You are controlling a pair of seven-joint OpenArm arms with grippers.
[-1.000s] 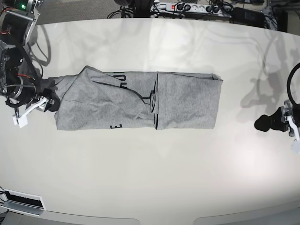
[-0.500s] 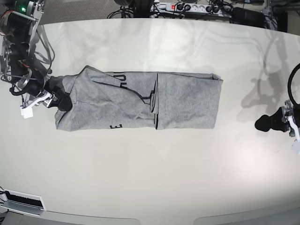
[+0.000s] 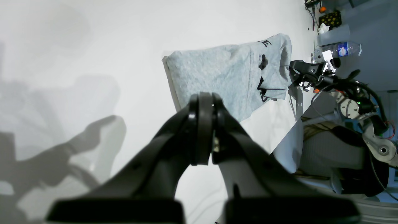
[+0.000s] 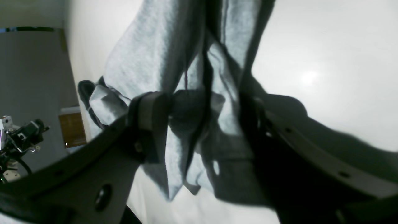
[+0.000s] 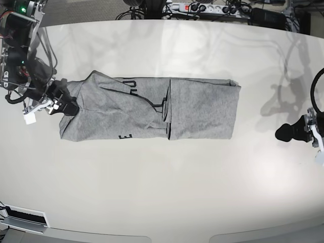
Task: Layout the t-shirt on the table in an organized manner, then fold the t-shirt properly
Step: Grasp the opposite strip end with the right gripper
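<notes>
The heather-grey t-shirt [image 5: 152,109] lies folded into a long band across the middle of the table [image 5: 162,192], with black lettering showing near its centre fold. My right gripper [image 5: 68,104] is at the shirt's left end. In the right wrist view the right gripper [image 4: 202,124] is open, its fingers [image 4: 149,115] standing wide on either side of bunched t-shirt [image 4: 161,62] fabric. My left gripper [image 5: 281,133] hovers shut and empty over bare table, right of the shirt. Seen from its own camera, the left gripper [image 3: 205,102] points toward the t-shirt [image 3: 217,74].
A power strip and cables [image 5: 202,7] run along the table's far edge. A white box [image 5: 25,217] sits at the front left corner. Beyond the table edge stands a water bottle [image 3: 342,49].
My right gripper has moved rightward and slightly toward the far side, from beside the shirt's left end to over its edge. The shirt and left arm have not moved.
</notes>
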